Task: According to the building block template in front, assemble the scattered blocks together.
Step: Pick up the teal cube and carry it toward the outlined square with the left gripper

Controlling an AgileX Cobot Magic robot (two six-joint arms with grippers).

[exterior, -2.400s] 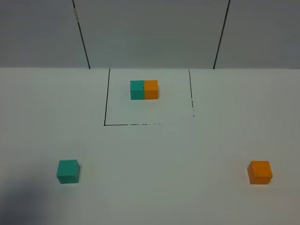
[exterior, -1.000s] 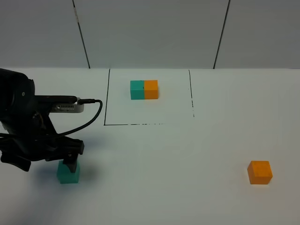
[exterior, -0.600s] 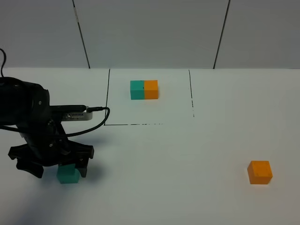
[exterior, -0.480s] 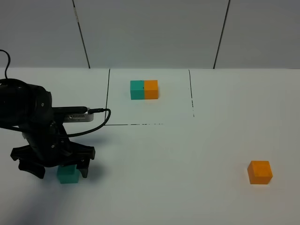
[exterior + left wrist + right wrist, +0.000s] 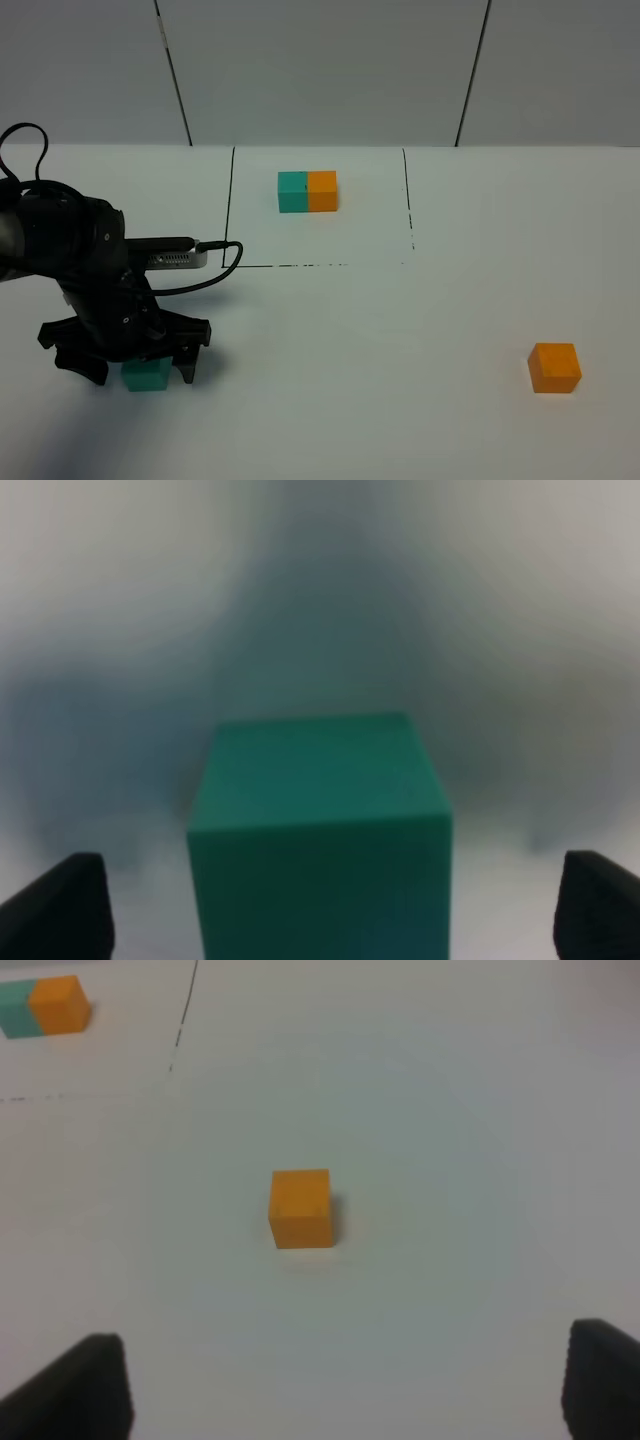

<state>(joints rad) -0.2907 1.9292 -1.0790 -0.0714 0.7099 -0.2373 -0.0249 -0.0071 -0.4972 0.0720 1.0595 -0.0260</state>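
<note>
At the near left of your table [image 5: 400,330]: a teal cube [image 5: 146,376] [image 5: 318,820], matte, flat-faced and sharp-edged, sits on the plain white surface.
Orange cube [image 5: 555,367] [image 5: 301,1207]: the same size and finish. It stands alone at the near right, well apart from the teal one.
Template [image 5: 308,191] [image 5: 45,1006]: a teal and an orange cube joined side by side, teal on the left, at the far middle inside a thin black outline [image 5: 300,265].
Change: a couple of seconds ago your left side was bare. Now the left arm [image 5: 80,260] has come down over the teal cube, which has not shifted.
Left arm: black and bulky, bent low over the table.
Left gripper [image 5: 140,370] [image 5: 325,910]: fingers spread, one on each side of the teal cube, with a gap on both sides.
Right gripper [image 5: 335,1390]: fingers wide apart, hanging above the table, with the orange cube ahead of them.
</note>
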